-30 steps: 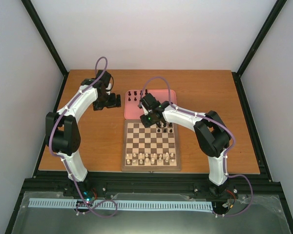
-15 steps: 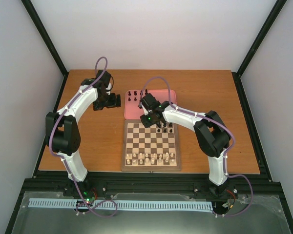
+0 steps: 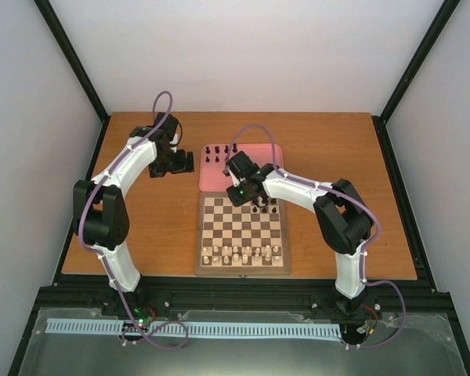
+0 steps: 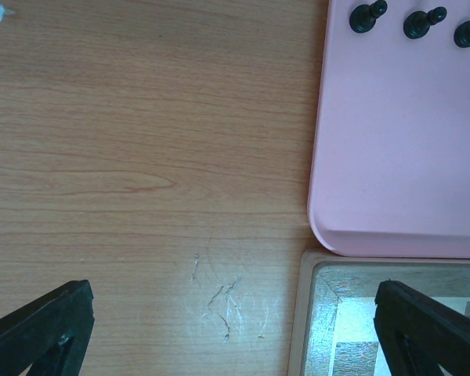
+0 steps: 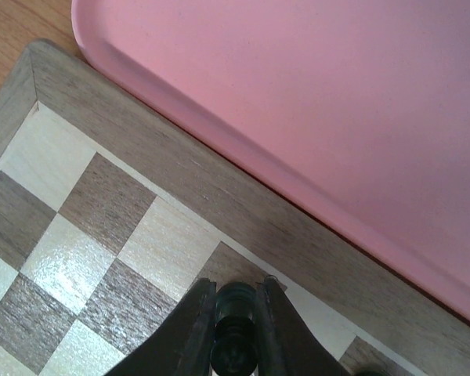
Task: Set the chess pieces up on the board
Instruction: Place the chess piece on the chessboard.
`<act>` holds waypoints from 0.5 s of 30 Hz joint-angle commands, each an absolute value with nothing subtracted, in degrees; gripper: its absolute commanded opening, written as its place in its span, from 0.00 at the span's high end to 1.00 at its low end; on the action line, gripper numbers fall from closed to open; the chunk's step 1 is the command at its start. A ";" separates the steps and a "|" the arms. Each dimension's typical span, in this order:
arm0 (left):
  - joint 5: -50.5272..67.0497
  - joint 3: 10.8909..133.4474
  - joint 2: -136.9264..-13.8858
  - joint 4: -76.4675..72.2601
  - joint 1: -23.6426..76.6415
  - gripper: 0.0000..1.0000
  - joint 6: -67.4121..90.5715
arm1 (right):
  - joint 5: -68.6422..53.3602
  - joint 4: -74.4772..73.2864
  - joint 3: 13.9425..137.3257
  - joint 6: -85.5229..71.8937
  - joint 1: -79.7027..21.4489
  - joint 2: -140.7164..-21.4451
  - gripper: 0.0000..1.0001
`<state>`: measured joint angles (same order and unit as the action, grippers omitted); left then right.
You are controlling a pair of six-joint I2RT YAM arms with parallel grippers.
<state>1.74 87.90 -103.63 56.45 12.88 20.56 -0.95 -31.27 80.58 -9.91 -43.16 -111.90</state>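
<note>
Our right gripper (image 5: 236, 294) has narrowed onto a black chess piece (image 5: 233, 345) and now pinches it at the far row of the board (image 5: 243, 235), so placement looks close, while our left gripper (image 4: 235, 313) hangs spread wide.

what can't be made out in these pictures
Right wrist view: the black piece between the right hand's fingers is cut off by the bottom edge; its kind, and whether it rests on the board, are hidden.
Top view: the chess pieces are too small to name; the right arm covers part of the board's far rows.
Left wrist view: the right edge crops one of three pieces on the pink tray; only a board corner shows.
</note>
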 commanded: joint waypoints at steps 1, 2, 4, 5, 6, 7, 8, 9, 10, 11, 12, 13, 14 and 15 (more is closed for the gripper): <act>2.01 88.35 -103.20 55.72 12.88 0.00 20.26 | -1.45 -31.01 79.43 -10.16 -43.51 -109.03 0.84; 2.11 88.33 -103.19 55.74 12.91 0.00 20.23 | -1.51 -30.99 79.55 -10.09 -43.52 -109.25 0.85; 2.16 88.55 -103.27 55.77 12.92 0.00 20.23 | -1.61 -30.93 80.08 -10.08 -43.51 -109.68 0.85; 2.12 88.63 -103.28 55.82 12.92 0.00 20.25 | -1.66 -30.86 80.28 -10.07 -43.51 -109.95 0.85; 2.11 88.70 -103.27 55.82 12.93 0.00 20.23 | -1.75 -30.87 80.56 -10.00 -43.51 -110.08 0.85; 2.11 88.68 -103.29 55.97 12.91 0.00 20.28 | -1.88 -30.92 80.69 -10.01 -43.51 -110.20 0.84; 2.05 88.68 -103.27 55.96 12.92 0.00 20.27 | -1.93 -30.94 80.87 -9.92 -43.51 -110.41 0.84; 2.01 88.68 -103.27 55.92 12.92 0.00 20.18 | -2.00 -30.86 81.00 -9.93 -43.58 -110.55 0.84; 1.98 88.64 -103.21 55.98 12.88 0.00 20.21 | -2.14 -30.91 81.05 -9.98 -43.64 -110.64 0.84; 2.02 88.60 -103.19 55.96 12.90 0.00 20.14 | -2.23 -30.89 81.09 -9.86 -43.60 -110.65 0.84; 1.98 88.53 -103.23 55.92 12.92 0.00 20.15 | -2.34 -30.85 81.16 -9.86 -43.59 -110.73 0.84; 1.94 88.53 -103.19 55.92 12.92 0.00 20.15 | -2.35 -30.95 81.13 -9.80 -43.59 -110.78 0.84; 2.00 88.52 -103.18 55.88 12.90 0.00 20.21 | -2.36 -30.95 81.19 -9.77 -43.59 -110.81 0.84; 2.02 88.51 -103.18 55.86 12.92 0.00 20.17 | -2.33 -31.09 81.23 -9.67 -43.59 -110.90 0.84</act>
<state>1.76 87.90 -103.63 56.45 12.88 20.56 -2.17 -31.42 79.99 -9.89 -43.18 -111.37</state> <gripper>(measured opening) 0.996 0.161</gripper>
